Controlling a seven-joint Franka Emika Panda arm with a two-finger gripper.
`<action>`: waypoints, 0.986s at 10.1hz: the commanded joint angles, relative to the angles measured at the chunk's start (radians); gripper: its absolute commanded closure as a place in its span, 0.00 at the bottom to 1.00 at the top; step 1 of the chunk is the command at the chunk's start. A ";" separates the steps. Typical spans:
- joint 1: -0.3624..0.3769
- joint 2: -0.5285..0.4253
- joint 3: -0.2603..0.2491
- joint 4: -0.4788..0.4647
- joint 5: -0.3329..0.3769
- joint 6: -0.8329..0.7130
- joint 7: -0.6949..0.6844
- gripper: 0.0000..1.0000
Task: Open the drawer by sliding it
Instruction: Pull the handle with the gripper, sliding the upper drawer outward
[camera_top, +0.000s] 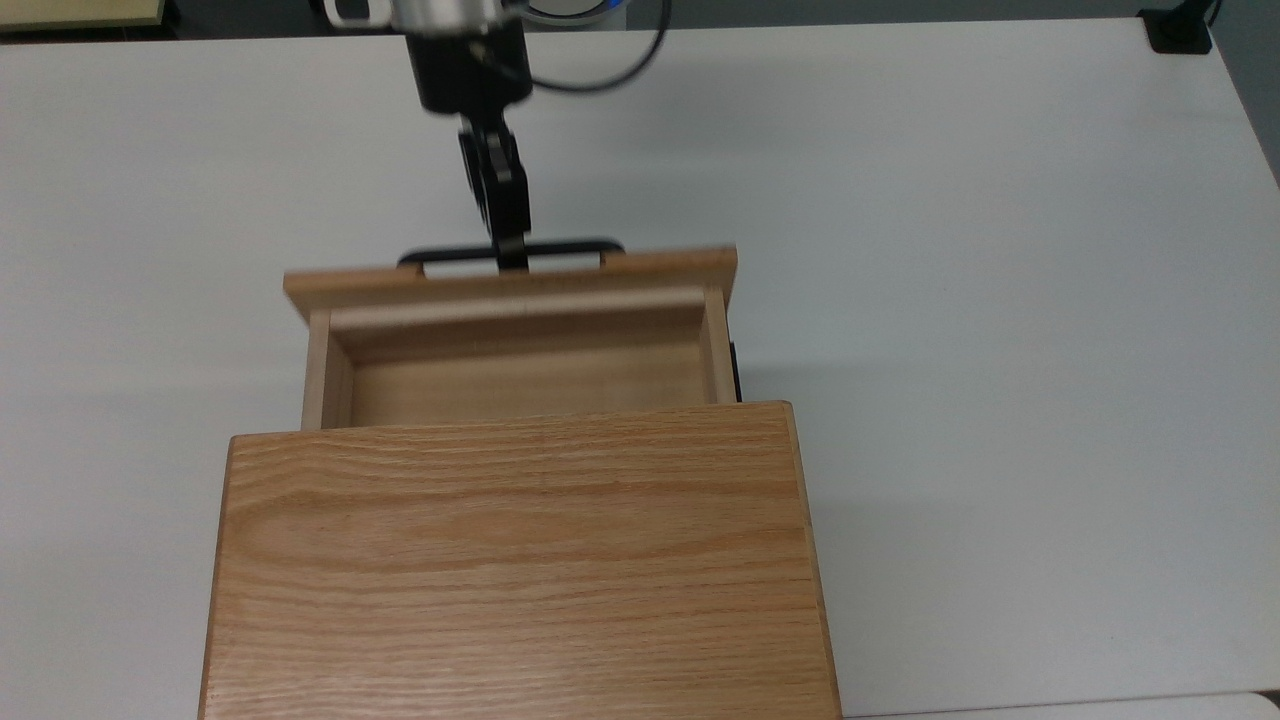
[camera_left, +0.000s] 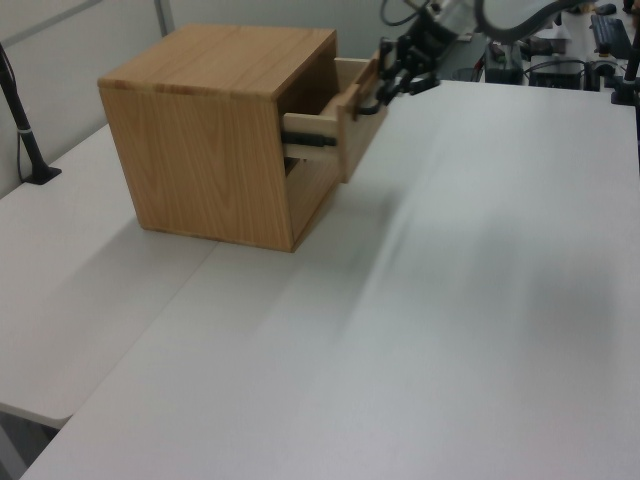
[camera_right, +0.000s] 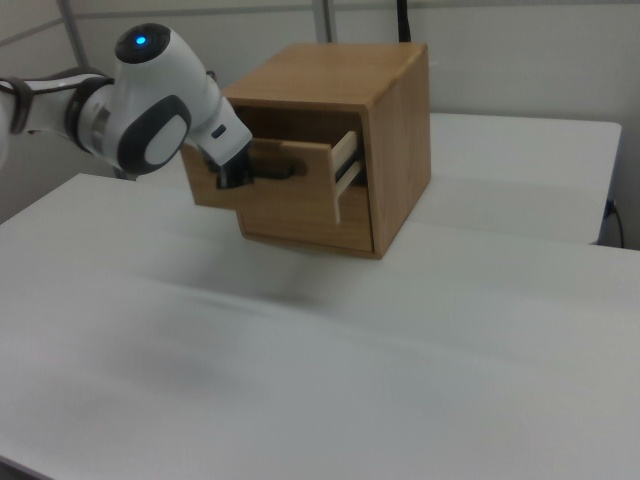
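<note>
White table (camera_top: 1000, 300); drawer (camera_top: 515, 345) handle (camera_top: 560, 247) pinched between fingers (camera_top: 512, 250).

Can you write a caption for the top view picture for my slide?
Robot gripper holds the black handle of the drawer, pulled partway out of its cabinet.

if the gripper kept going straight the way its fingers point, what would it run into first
The gripper points at the drawer and sits at its black bar handle. Straight on, it would most likely meet the drawer's front panel just behind the bar.
</note>
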 joint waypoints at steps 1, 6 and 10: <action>0.015 -0.197 -0.014 -0.144 0.092 -0.187 -0.220 0.99; 0.013 -0.240 -0.046 -0.149 0.093 -0.394 -0.313 0.69; 0.015 -0.242 -0.046 -0.106 0.078 -0.602 -0.454 0.00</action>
